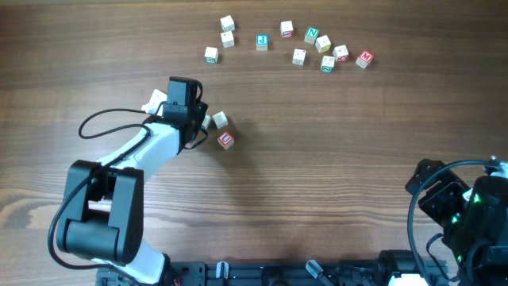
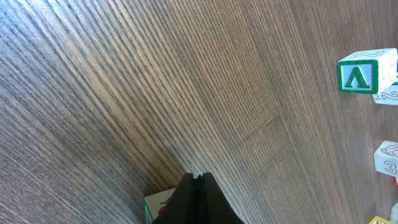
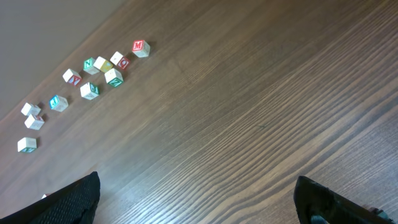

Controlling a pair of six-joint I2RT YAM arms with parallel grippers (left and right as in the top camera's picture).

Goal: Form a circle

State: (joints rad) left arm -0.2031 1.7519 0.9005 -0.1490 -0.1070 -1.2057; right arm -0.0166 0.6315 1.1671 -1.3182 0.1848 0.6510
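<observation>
left pincer (image 2: 196, 180) closed, beside cube cluster (image 1: 220, 119).

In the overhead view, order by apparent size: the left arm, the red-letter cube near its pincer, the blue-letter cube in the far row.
The left arm is clearly largest.
Then the red-letter cube and blue-letter cube: they look alike in size, so no ranking between them.

This looks like a robotics lab setup: I sit at a wood-grain table (image 1: 317, 183), my left arm (image 1: 151, 151) and right arm (image 1: 456, 210) mounted at its near edge, a black cable (image 1: 81, 129) looping loose, toy letter cubes (image 1: 312, 36) scattered across it.
</observation>
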